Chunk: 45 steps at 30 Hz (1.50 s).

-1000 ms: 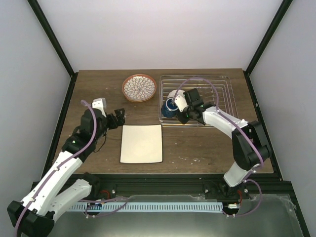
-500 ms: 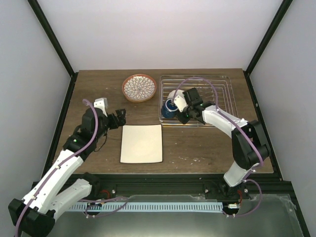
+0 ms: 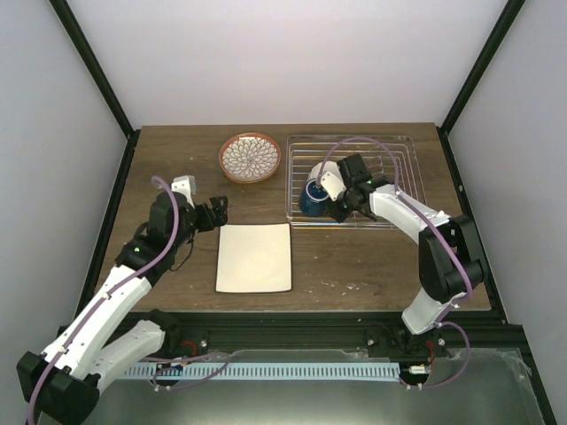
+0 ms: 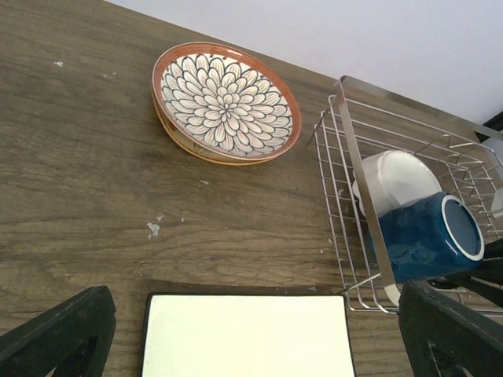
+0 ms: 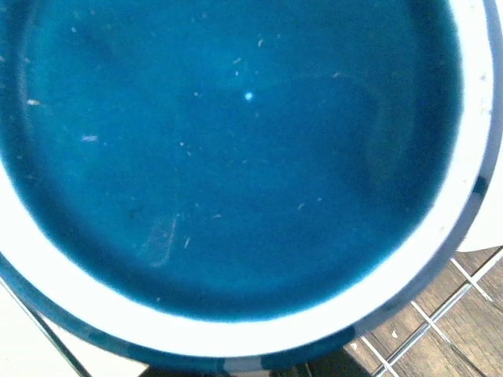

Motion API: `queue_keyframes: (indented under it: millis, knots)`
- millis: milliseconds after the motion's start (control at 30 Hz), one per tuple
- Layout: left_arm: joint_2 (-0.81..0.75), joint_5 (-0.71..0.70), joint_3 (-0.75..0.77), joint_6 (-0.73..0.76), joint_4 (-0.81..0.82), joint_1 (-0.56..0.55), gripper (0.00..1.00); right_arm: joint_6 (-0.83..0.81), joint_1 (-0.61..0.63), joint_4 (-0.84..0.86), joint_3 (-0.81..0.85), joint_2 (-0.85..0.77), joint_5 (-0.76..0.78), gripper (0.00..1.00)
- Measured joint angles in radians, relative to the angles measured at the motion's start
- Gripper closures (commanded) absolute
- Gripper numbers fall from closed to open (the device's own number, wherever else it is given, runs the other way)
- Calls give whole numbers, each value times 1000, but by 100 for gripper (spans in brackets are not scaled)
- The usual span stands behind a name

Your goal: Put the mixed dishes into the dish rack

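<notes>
The dark blue mug [image 3: 312, 198] lies tilted on its side at the near-left corner of the dish rack [image 3: 407, 142], its bottom toward my right gripper [image 3: 335, 204], which is shut on its handle. The mug's blue underside [image 5: 236, 157] fills the right wrist view and hides the fingers. A white scalloped bowl [image 4: 397, 179] sits in the rack just behind the mug [image 4: 424, 236]. The round patterned plate [image 3: 250, 158] and the cream rectangular plate [image 3: 254, 257] rest on the table. My left gripper [image 3: 215, 212] hovers open at the cream plate's far-left corner, holding nothing.
The rack's raised rim [image 4: 357, 157] stands between the table and the mug. Bare wood [image 3: 177, 159] lies left of the patterned plate [image 4: 226, 102]. Black frame posts and white walls close in the table's sides and back.
My right gripper has carried the mug a little rightward and farther over the rack's rim. The left arm has barely moved.
</notes>
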Motion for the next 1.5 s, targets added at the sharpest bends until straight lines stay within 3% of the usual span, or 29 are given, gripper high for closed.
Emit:
queue_keyframes:
  millis: [233, 500, 900, 1233, 1500]
  knots:
    - [1, 4, 1, 0, 0, 0, 0, -3, 0, -33, 35, 32, -5, 91]
    - [15, 5, 4, 0, 0, 0, 0, 10, -1, -29, 55, 53, -8, 70]
    - [29, 6, 8, 4, 1, 0, 0, 31, -2, -28, 58, 48, -2, 60]
    - [219, 12, 112, 42, 6, 38, 0, 121, -2, -50, 56, -29, 85, 54]
    - [384, -19, 156, 83, 7, 45, 0, 207, 42, -34, 15, -211, 225, 49]
